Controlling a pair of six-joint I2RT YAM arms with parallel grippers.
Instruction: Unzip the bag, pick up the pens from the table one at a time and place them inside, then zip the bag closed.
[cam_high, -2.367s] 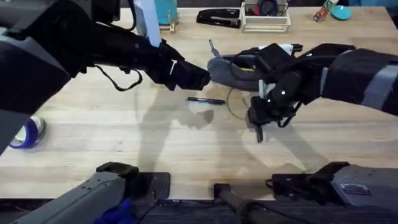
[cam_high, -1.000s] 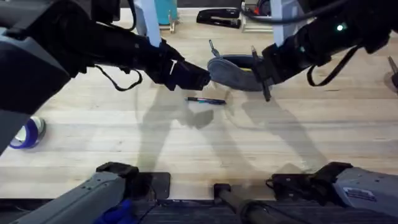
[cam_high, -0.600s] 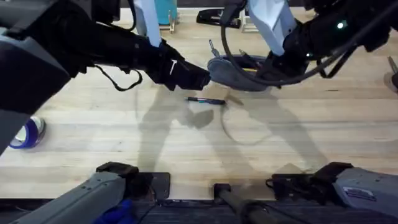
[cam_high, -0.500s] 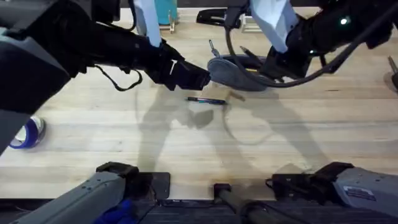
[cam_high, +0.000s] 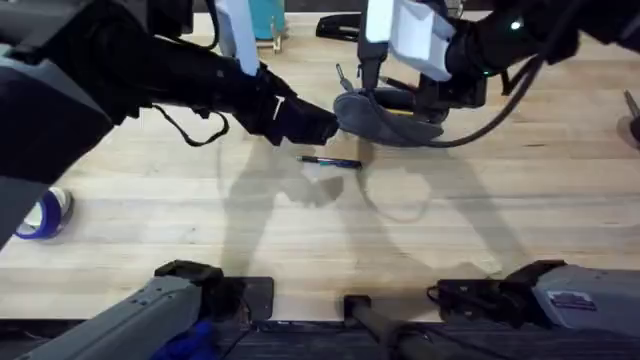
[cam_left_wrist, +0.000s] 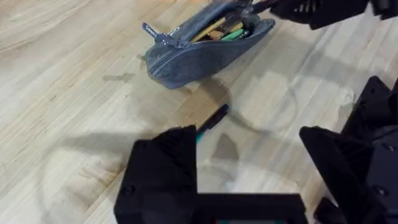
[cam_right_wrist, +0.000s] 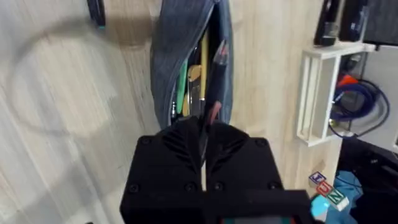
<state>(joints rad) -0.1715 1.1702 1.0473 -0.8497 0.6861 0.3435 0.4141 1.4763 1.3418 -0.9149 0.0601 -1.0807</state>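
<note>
The grey bag (cam_high: 385, 115) lies unzipped on the table (cam_high: 300, 250), with coloured pencils showing in its open mouth (cam_right_wrist: 194, 68). My right gripper (cam_high: 436, 98) hovers over the bag's right half, shut on a slim dark pen (cam_right_wrist: 203, 134) that points left above the opening. A blue-and-black pen (cam_high: 330, 161) lies on the table just in front of the bag's left end. My left gripper (cam_high: 322, 127) stays beside that end, open, apart from the bag (cam_left_wrist: 208, 45). The loose pen (cam_left_wrist: 214, 117) lies under its wide-spread fingers (cam_left_wrist: 165, 168).
A black stapler (cam_high: 352, 28) and a white rack (cam_high: 428, 32) stand behind the bag. Toy blocks (cam_high: 525, 15) sit at the back right. A roll of blue tape (cam_high: 45, 213) lies near the left edge. Bare table spreads in front of the bag.
My right gripper has risen from the table in front of the bag with the dark pen and carried it back over the open bag. The left arm has not moved.
</note>
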